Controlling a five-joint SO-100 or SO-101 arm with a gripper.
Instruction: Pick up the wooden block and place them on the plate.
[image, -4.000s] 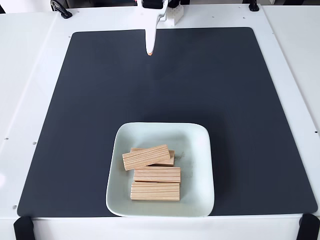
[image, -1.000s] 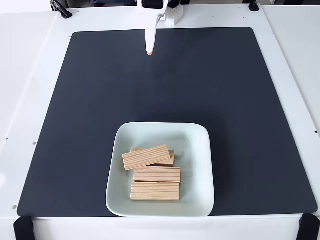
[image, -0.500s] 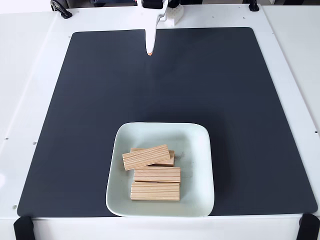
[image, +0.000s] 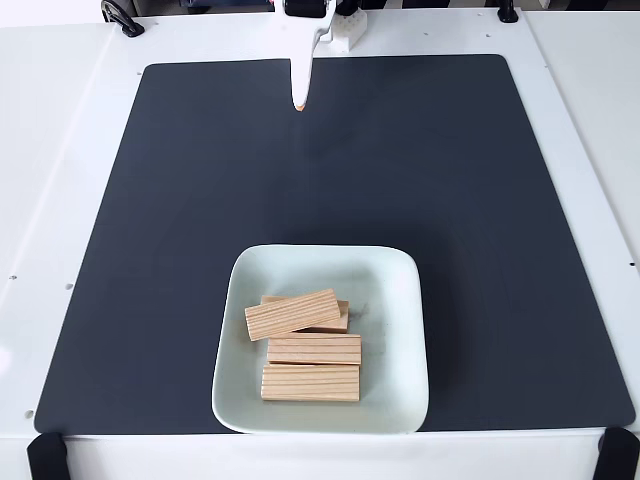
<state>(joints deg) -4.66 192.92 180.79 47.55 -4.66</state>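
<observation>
In the fixed view the pale mint-green plate (image: 398, 300) sits on the black mat near the front edge. Several wooden blocks lie inside it. The top one (image: 292, 314) rests tilted across another (image: 343, 319) that is mostly hidden beneath it. Two more (image: 314, 348) (image: 310, 382) lie flat and parallel in front of them. My white gripper (image: 299, 104) hangs at the far edge of the mat, well away from the plate. Its fingers are pressed together into one narrow point with an orange tip, and they hold nothing.
The black mat (image: 150, 220) covers most of the white table (image: 60, 120). The arm's white base (image: 335, 25) stands at the back centre. Black clamps sit at the front corners (image: 45, 455) and back edge (image: 120, 18).
</observation>
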